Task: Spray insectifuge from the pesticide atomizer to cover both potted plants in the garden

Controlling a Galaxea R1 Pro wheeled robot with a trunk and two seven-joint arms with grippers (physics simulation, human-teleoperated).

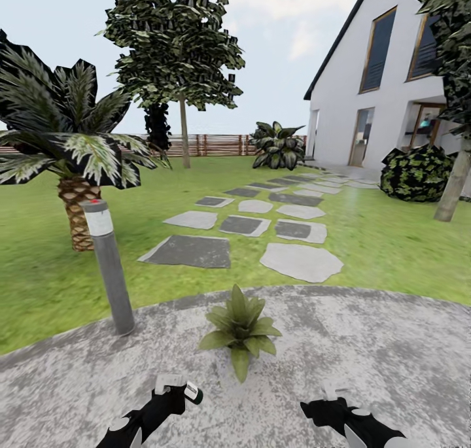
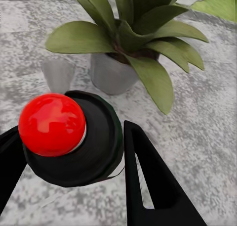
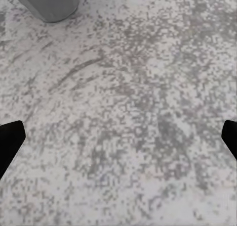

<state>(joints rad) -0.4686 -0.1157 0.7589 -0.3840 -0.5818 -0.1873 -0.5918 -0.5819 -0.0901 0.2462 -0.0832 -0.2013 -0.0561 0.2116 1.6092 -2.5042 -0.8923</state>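
My left gripper [image 1: 175,389] is shut on the pesticide atomizer [image 1: 192,392], a dark-green bottle with a white stripe, low at the patio's near edge. In the left wrist view the atomizer's red top [image 2: 52,124] and dark body sit between the black fingers [image 2: 148,181], pointing toward a potted plant [image 2: 133,33] in a grey pot [image 2: 111,72]. That potted plant [image 1: 240,330], a low rosette of broad green leaves, stands on the patio just ahead, between both arms. My right gripper [image 1: 333,396] is open and holds nothing above bare stone [image 3: 118,137].
A grey lamp post [image 1: 108,265] stands at the patio's left edge, with a palm [image 1: 72,154] behind it. Stepping stones [image 1: 242,225] lead across the lawn to a white house [image 1: 386,75]. A slat fence [image 1: 209,145] closes the back. A grey cylinder base [image 3: 49,3] shows in the right wrist view.
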